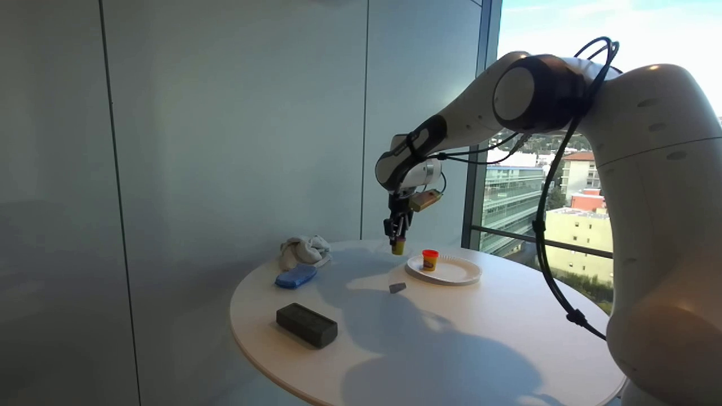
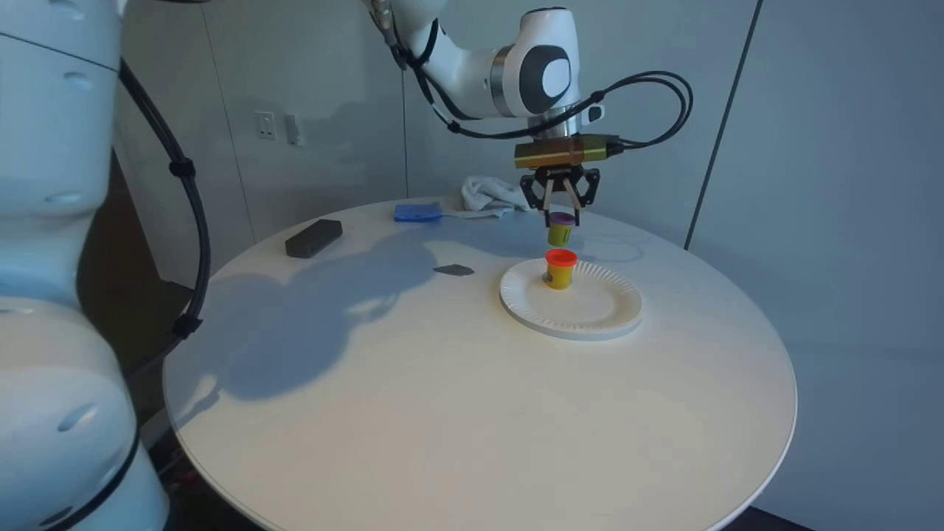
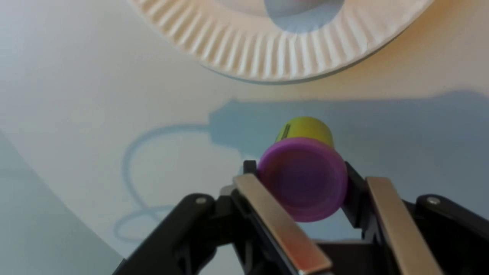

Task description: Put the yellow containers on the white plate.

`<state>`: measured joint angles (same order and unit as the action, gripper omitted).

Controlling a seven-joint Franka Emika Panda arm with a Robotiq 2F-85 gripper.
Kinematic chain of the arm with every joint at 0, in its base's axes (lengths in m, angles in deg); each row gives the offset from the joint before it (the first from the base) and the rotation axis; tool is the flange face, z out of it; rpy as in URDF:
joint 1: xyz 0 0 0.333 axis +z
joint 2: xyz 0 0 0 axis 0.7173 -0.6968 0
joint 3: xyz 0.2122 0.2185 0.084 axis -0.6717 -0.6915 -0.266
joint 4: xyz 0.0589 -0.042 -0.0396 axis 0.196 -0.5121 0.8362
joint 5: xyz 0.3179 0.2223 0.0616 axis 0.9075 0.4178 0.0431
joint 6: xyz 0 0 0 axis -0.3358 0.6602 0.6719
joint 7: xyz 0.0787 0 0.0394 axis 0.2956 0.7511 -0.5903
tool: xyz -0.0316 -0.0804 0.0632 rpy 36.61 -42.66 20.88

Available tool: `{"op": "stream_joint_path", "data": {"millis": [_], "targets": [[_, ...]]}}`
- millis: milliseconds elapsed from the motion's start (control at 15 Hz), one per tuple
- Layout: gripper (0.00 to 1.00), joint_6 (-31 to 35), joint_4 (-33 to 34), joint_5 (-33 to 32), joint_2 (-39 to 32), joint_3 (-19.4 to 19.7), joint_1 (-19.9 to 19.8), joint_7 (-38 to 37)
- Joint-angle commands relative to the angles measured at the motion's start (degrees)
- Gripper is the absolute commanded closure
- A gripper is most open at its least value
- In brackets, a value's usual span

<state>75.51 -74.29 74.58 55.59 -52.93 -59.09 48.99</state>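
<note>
Pale panelled wall at the back; window beside it in an exterior view. White arm with dark joints and cables bends out over the worktop, which is round and white. A broad shadow crosses the worktop. White plate, fluted rim, sits flat on the worktop. Crumpled pale cloth near the worktop's edge, well apart from the plate. Dark oblong block, also near the edge. Blue item, type unclear, just beside the cloth. Jaws point down, clamped on the purple-lidded yellow container: one jaw against each side of the lid in the wrist view. Held container is outside the plate's rim, near it, with worktop showing between them in the wrist view; its base is clear of the worktop. Red-lidded yellow container is on the plate, upright, off centre, in both exterior views. Grey piece, too small to identify, on the worktop between plate and block, nearer the plate.
</note>
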Motion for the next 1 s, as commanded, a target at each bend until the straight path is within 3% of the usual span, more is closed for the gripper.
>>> {"op": "stream_joint_path", "data": {"millis": [0, 533, 933], "targets": [[0.72, -3.5, -2.0, -3.7, 6.7, 2.1, 0.3, -3.2], [0.72, -14.1, -7.1, -8.6, 16.8, 5.4, 0.0, -9.9], [0.72, -14.4, -15.3, -7.1, 19.2, 5.4, 0.2, -15.7]]}}
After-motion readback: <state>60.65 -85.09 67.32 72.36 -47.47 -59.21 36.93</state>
